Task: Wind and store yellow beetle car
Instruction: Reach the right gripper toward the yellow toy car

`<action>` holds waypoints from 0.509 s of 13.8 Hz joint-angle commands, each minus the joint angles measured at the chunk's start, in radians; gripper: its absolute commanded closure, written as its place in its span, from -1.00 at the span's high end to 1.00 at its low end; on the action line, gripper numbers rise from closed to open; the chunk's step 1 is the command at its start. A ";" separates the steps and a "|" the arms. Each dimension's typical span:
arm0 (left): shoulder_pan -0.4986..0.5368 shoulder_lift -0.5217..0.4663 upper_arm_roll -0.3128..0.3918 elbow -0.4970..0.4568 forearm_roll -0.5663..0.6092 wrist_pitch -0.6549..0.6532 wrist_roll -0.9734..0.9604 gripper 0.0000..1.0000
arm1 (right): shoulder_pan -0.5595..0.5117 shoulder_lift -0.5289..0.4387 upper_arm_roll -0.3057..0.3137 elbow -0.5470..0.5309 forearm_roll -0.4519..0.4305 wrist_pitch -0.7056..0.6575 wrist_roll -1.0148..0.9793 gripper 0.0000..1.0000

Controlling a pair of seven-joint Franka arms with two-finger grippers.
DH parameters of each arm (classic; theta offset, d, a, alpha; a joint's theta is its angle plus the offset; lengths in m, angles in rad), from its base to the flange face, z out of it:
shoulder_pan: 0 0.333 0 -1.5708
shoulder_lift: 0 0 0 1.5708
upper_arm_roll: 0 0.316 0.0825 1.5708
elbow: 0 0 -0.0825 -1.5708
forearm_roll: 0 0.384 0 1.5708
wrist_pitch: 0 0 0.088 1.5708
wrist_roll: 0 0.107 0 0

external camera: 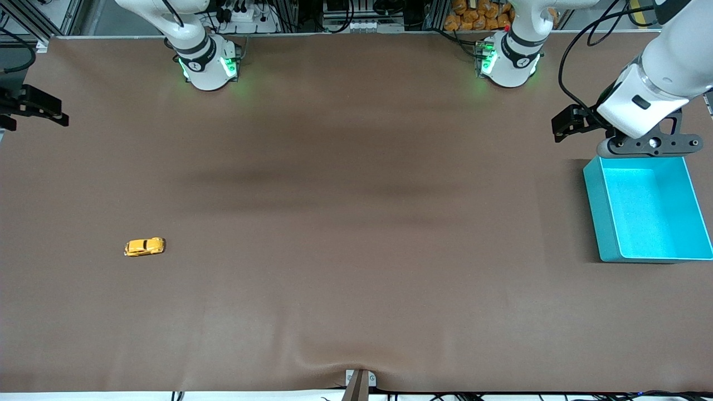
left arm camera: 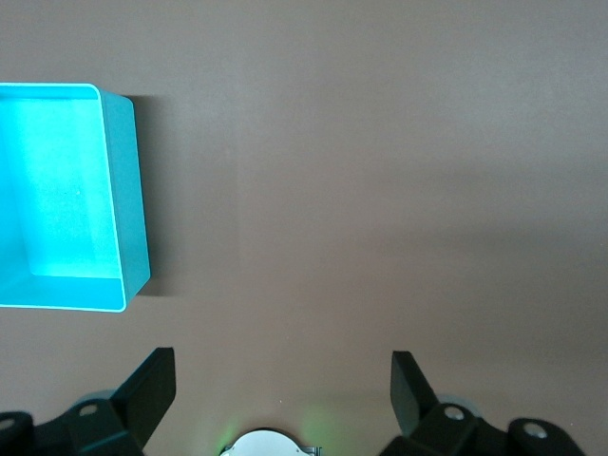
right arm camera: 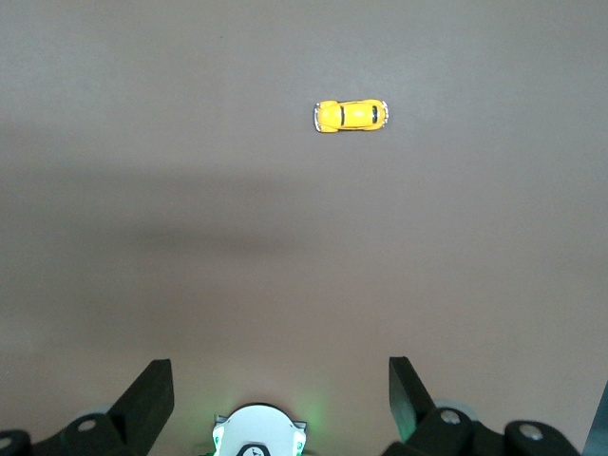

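Only right wrist view: yellow beetle car (right arm camera: pixel 351 116), bin (left arm camera: pixel 128 199) unseen

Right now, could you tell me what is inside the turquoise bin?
Nothing: the bin shows only its bare floor. The car sits on the table toward the right arm's end. The left wrist view cuts off part of the bin.

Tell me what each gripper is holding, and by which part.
Nothing is held. The left gripper hangs open beside the turquoise plastic bin; the right gripper is open, and the small yellow beetle-shaped toy car sits untouched.
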State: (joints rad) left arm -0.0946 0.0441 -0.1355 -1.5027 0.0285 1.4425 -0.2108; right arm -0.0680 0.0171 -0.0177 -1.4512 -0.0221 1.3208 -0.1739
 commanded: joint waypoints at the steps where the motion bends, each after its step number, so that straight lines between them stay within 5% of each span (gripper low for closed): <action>1: -0.002 0.003 0.002 0.016 0.017 -0.011 0.001 1.00 | -0.013 0.052 0.008 0.011 -0.007 0.032 -0.009 1.00; 7: -0.007 0.000 -0.001 0.009 0.022 -0.014 -0.039 1.00 | -0.016 0.148 0.007 0.014 -0.032 0.084 -0.120 1.00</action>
State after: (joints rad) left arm -0.0942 0.0442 -0.1333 -1.5028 0.0286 1.4425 -0.2377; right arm -0.0610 0.1297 -0.0107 -1.4531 -0.0382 1.4088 -0.2439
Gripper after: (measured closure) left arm 0.000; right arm 0.000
